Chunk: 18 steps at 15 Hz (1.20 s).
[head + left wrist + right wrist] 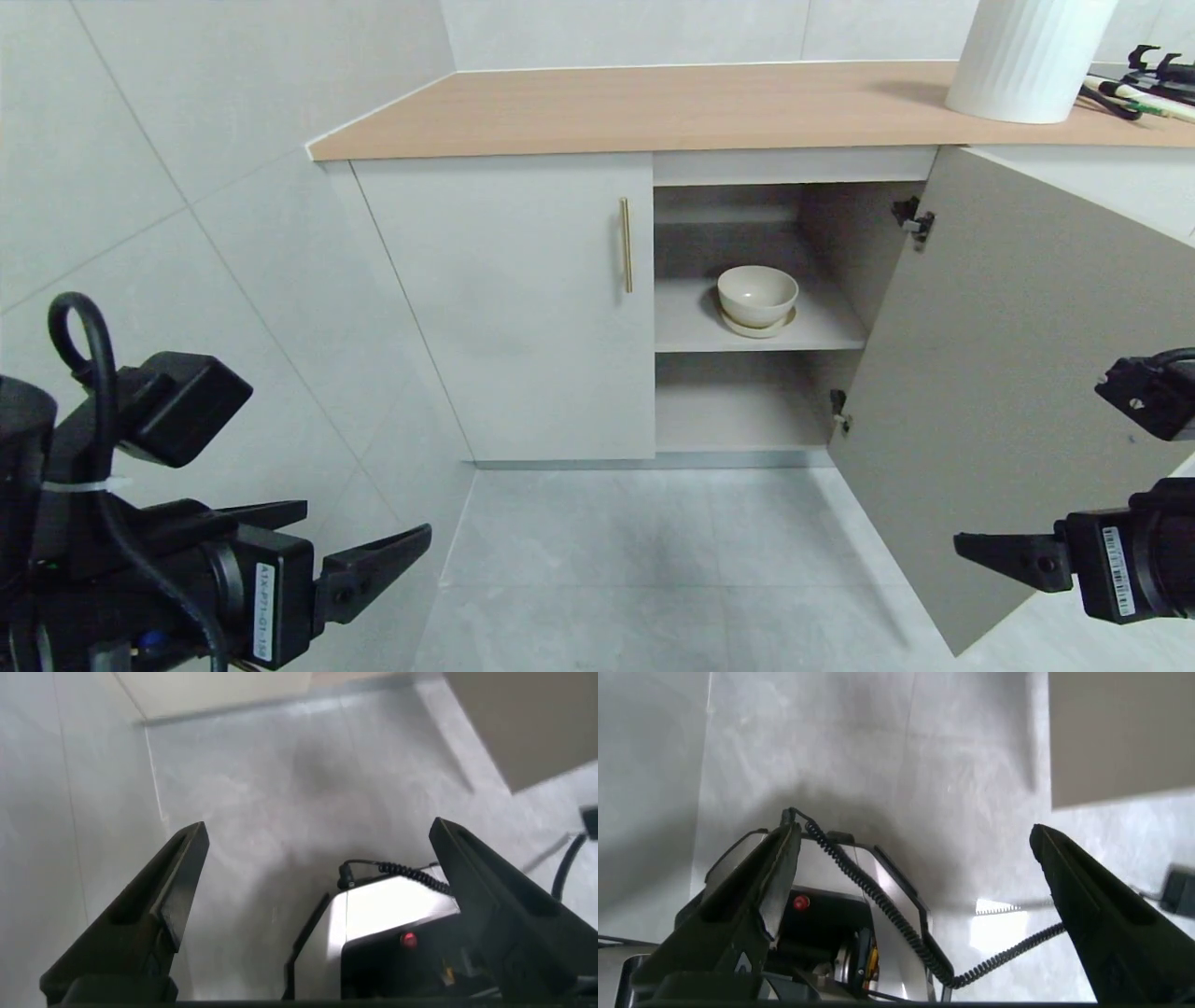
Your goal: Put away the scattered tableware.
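Head view: high up, faces forward and down onto corner cabinet (504,308) from moderate distance; floor (653,560) in front, open door (1008,373) on robot's right.
Left wrist view: sits behind left gripper (318,831), looks steeply down between its spread fingers at near floor.
Right wrist view: same setup behind right gripper (915,831).
All three share grey floor and part of open door.
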{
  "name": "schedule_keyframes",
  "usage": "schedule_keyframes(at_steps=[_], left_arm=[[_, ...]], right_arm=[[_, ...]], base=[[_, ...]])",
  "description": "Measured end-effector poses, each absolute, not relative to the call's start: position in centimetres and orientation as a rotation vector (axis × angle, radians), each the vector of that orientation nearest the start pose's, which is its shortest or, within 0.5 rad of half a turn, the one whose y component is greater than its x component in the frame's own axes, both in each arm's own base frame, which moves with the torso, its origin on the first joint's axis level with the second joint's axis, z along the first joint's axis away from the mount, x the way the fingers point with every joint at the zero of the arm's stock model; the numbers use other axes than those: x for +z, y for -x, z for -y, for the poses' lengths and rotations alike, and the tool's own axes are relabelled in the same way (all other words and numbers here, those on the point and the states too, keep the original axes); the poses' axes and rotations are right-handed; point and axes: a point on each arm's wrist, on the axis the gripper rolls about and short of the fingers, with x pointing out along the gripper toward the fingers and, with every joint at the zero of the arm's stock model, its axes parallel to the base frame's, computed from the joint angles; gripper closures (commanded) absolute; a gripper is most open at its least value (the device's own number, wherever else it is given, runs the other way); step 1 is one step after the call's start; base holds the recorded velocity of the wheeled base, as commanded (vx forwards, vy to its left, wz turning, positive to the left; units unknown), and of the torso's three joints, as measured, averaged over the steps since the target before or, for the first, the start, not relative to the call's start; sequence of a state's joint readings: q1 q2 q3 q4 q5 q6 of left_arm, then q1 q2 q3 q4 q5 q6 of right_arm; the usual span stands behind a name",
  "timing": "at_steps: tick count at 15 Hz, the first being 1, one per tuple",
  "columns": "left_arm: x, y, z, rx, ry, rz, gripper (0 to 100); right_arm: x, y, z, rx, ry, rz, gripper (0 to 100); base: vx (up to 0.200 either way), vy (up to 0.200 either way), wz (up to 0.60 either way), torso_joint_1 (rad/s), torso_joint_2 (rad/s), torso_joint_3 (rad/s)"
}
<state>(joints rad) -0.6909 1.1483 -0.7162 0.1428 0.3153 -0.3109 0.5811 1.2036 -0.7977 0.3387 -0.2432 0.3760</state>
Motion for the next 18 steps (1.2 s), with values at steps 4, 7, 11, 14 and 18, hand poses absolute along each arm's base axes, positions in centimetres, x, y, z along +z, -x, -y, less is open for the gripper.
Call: schedule_keyframes(at_steps=[4, 7, 11, 14, 18], left_arm=[[21.4, -12.2, 9.2, -0.283, 0.022, -0.556, 0], [21.3, -12.2, 9.2, -0.283, 0.021, -0.556, 0], [21.3, -12.2, 9.2, -0.282, 0.020, -0.556, 0], [21.3, -12.2, 9.2, -0.282, 0.018, -0.556, 0], [21.3, -12.2, 9.2, -0.283, 0.016, -0.559, 0]], right_arm=[[21.2, -13.4, -8.2, 0.188, -0.059, -0.728, 0], [21.5, -13.0, -7.9, 0.190, -0.067, -0.710, 0], [21.4, -12.3, -7.4, 0.193, -0.072, -0.699, 0], [21.3, -12.2, -7.4, 0.192, -0.071, -0.700, 0], [20.9, -11.7, -7.0, 0.172, -0.007, -0.770, 0]], base=[[0.000, 0.000, 0.00, 0.000, 0.00, 0.000], [0.000, 0.000, 0.00, 0.000, 0.00, 0.000], [0.000, 0.000, 0.00, 0.000, 0.00, 0.000], [0.000, -0.200, 0.00, -0.006, 0.00, 0.007], [0.000, -0.200, 0.00, 0.007, 0.00, 0.001]])
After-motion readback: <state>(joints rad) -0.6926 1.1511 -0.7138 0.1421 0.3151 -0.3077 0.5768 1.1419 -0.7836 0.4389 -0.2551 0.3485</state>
